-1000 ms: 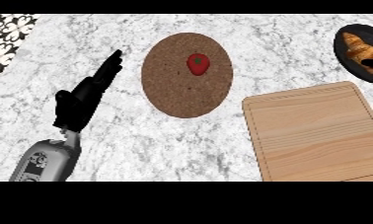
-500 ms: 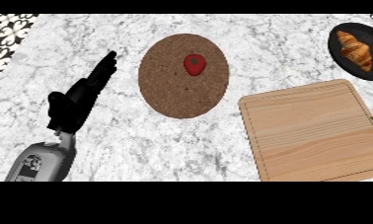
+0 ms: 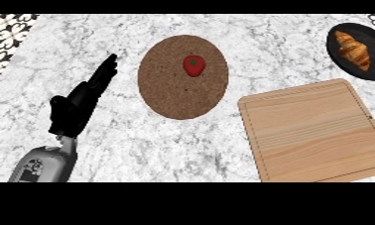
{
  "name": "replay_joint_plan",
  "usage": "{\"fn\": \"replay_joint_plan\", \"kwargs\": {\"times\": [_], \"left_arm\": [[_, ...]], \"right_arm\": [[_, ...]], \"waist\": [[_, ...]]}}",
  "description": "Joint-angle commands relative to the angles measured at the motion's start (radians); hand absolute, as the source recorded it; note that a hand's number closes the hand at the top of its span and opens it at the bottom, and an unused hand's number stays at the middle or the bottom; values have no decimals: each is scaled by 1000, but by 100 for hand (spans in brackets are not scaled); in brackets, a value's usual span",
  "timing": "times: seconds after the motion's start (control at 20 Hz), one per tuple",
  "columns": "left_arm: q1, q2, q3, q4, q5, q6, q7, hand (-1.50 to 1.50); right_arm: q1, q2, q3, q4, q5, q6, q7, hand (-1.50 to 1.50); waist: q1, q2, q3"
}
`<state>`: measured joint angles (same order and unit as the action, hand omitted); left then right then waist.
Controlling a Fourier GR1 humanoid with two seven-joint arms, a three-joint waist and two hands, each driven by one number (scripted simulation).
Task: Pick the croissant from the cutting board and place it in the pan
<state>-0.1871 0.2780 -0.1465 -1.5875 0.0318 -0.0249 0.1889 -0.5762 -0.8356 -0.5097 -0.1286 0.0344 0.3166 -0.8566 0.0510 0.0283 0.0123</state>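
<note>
While croissant (image 3: 352, 49) lies in pan (image 3: 333, 56) at right edge, left hand (image 3: 75, 106) (fingers straight, released) well apart; near left edge.

I get just one view, from the head, looking steeply down on the table (image 3: 278, 40); the left robot hand (image 3: 72, 110) shows at the frame's left.

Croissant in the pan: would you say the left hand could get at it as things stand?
Probably not. The croissant lies in the pan at the far right edge, while the left hand is far left, open, with the brown mat and its red item between.
</note>
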Motion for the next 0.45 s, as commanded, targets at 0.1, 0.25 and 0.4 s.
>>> {"fn": "replay_joint_plan", "kwargs": {"times": [0.1, 0.25, 0.4], "left_arm": [[-10, -33, -9, 21, -14, 23, 7, 0], [13, -7, -4, -22, -11, 4, 19, 0], [57, 8, 21, -5, 8, -17, -28, 0]], "right_arm": [[81, -10, -2, -24, -2, 116, -117, -150], [89, 25, -9, -29, -9, 66, -122, -150], [128, 10, -21, -31, -18, 75, -136, -150]], "waist": [[-19, -2, 0], [-6, -8, -1], [-8, -10, -3]]}}
